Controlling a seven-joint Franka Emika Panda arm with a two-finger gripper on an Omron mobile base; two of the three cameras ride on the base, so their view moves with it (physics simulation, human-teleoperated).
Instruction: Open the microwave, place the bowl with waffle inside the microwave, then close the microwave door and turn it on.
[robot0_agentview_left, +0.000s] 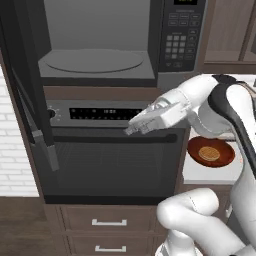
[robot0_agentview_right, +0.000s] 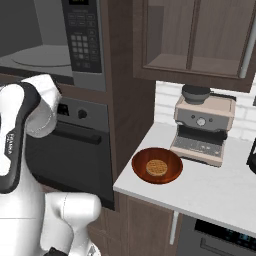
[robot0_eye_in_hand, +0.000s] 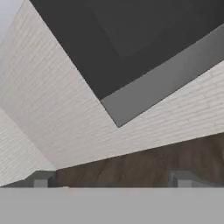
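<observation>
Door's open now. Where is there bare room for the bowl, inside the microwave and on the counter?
Inside the microwave, the round glass turntable is bare, bordered by the cavity walls and the keypad side. On the counter, a free patch lies in front of the coffee machine, right of the bowl holding the waffle. The back of the counter is crowded by that machine.

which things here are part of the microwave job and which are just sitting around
Part of the job:
- microwave, cavity exposed
- microwave door, swung open to the left
- bowl on the counter
- waffle in the bowl
- gripper, open

Just there:
- oven
- coffee machine
- drawers
</observation>
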